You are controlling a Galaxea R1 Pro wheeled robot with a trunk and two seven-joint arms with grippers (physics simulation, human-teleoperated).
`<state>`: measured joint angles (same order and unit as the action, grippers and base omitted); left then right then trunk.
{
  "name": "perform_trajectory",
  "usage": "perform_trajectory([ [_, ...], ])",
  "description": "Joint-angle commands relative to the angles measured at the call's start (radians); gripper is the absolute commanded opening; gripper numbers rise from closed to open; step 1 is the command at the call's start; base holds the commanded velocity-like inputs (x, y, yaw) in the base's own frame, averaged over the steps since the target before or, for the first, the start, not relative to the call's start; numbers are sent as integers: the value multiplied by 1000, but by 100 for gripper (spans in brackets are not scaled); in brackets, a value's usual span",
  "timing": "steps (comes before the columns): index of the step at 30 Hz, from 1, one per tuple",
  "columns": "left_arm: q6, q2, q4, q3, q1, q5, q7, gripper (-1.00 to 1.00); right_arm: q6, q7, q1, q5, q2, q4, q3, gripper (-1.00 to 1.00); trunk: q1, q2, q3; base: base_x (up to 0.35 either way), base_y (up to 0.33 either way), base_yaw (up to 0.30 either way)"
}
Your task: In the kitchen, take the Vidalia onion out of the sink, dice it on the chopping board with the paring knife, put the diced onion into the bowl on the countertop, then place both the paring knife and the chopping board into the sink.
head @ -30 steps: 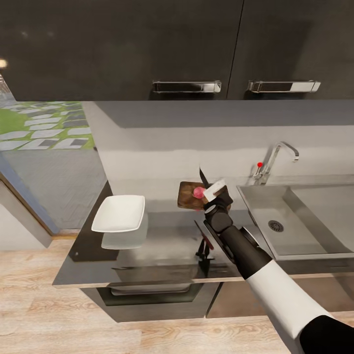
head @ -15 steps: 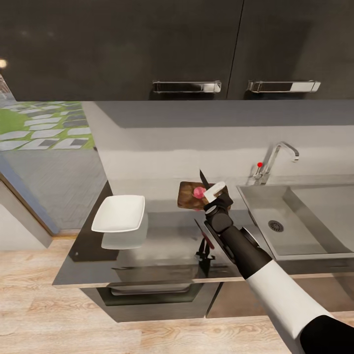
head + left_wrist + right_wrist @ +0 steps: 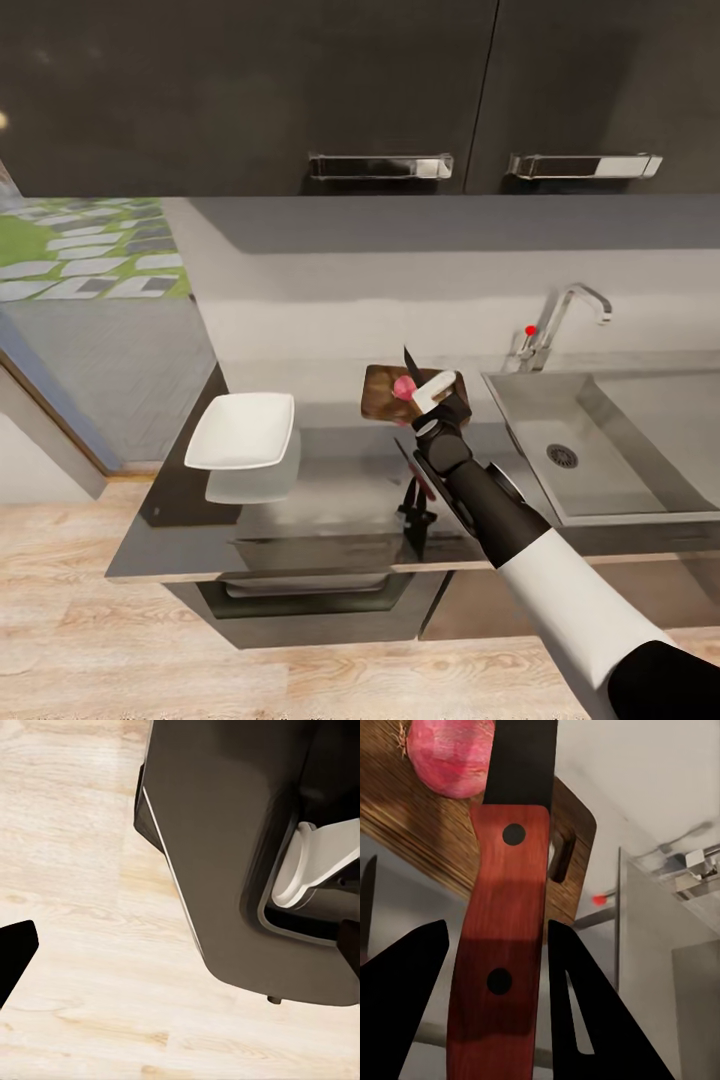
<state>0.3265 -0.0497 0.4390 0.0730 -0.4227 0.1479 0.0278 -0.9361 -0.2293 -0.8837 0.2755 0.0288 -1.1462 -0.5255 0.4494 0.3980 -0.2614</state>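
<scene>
Right claw (image 3: 491,1005): pinching the paring knife (image 3: 506,900) by its red-brown handle, blade pointing over the Vidalia onion (image 3: 450,757).
Onion: sitting on the chopping board (image 3: 385,395), on the counter (image 3: 340,480) between bowl (image 3: 242,432) and sink (image 3: 560,450).
Left claw: cannot tell.

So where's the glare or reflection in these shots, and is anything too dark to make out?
Head view: the glossy countertop mirrors the bowl and the arm. Right wrist view: the gripper's fingers are flat black silhouettes beside the paring knife. Left wrist view: a black shape at the edge can't be made out.
</scene>
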Motion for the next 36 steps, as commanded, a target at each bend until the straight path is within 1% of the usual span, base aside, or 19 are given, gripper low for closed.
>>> perform_trajectory([
  [1,0,-1,2,4,-1,4,3,100,-4,-9,-1,-5,-1,0,-3,-100,1,2,-3,0,0,0],
  [7,1,-1,2,4,-1,4,3,100,-4,-9,-1,-5,-1,0,-2,-100,1,2,-13,17,-4,0],
  [12,0,-1,3,4,-1,4,3,100,-4,-10,-1,-5,-1,0,-2,-100,1,2,-20,145,-99,0],
  [28,0,-1,2,4,-1,4,3,100,-4,-9,-1,-5,-1,1,-2,-100,1,2,-21,27,-52,0],
  [36,0,-1,2,4,-1,4,3,100,-4,-9,-1,-5,1,13,-3,-100,1,2,-23,0,73,0],
])
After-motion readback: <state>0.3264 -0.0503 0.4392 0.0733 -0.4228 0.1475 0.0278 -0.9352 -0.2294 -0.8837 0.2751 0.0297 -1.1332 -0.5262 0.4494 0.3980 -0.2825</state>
